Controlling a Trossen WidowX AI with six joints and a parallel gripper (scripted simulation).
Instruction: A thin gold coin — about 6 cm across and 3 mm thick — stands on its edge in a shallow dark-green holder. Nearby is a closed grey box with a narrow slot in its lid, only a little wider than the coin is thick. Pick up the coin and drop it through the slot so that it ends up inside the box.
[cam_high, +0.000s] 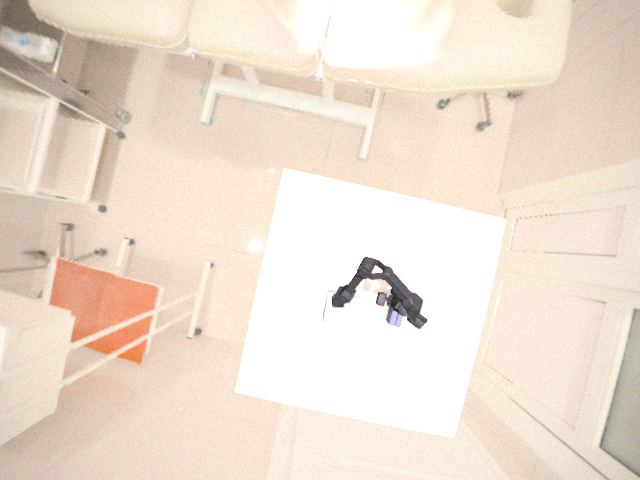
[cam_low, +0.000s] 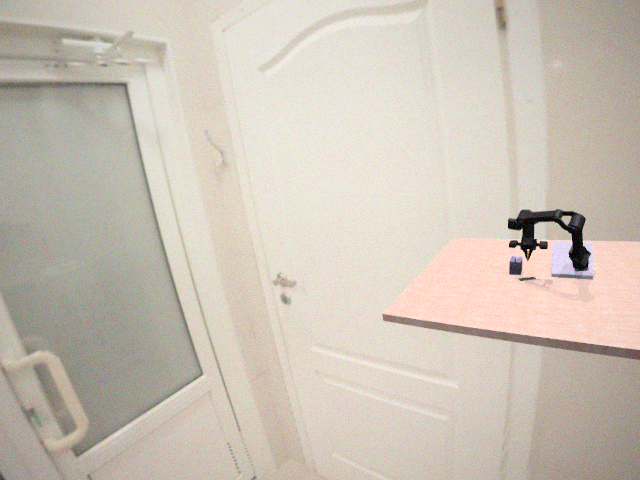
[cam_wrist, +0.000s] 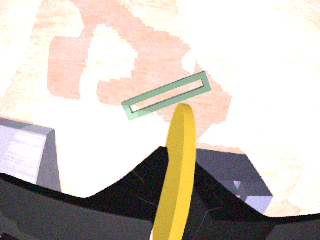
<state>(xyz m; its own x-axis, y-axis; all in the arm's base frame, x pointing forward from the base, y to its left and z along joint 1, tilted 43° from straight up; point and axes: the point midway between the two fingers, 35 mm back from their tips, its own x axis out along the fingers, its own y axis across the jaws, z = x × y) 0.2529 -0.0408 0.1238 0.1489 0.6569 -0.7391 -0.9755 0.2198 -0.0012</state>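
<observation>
Pincer (cam_low: 527, 256) (cam_wrist: 168, 156) clamped on gold coin (cam_low: 527, 253) (cam_wrist: 182, 155), lower centre of the wrist frame, in front of the green holder (cam_low: 527, 279) (cam_wrist: 165, 95). Likely light, stiff, slick, hardly fragile; best held by its flat faces, high up, lower rim free for the slot.

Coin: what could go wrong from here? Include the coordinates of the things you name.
The coin (cam_wrist: 181, 165) is pinched at one end, most of its face free, so a bump might twist it. It hangs beside the box (cam_high: 394, 317) (cam_low: 515, 266) (cam_wrist: 225, 170), not above it; moving over too low could clip the lid. The wrist view catches little of the slot, so misalignment could go unnoticed.
</observation>
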